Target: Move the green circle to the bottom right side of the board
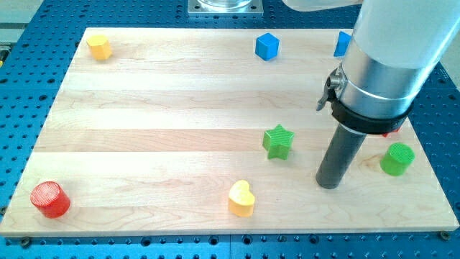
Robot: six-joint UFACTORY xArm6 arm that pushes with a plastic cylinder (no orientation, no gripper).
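Your green circle sits close to the board's right edge, in the lower half, though not quite down in the bottom right corner; bare wood remains between it and the bottom edge. By my judgement the task is largely accomplished: the block is on the right-hand lower part of the board, and at most a short push toward the bottom edge is left, should you want it tight in the corner.

My tip rests on the board to the view's left of the green circle, apart from it, with clear wood between the two. It stands between the green circle and the green star, lower than the star. The rig has no hand or jaws to open or close; the rod carries nothing and touches no block.

Other items noted:
- yellow heart near the bottom edge, centre.
- red cylinder at the bottom left corner.
- yellow block at the top left corner, shape unclear.
- blue cube along the top edge.
- a second blue block, partly hidden by the arm.
- a sliver of a red block under the arm's collar near the right edge.

No brand, label or legible writing is visible anywhere.
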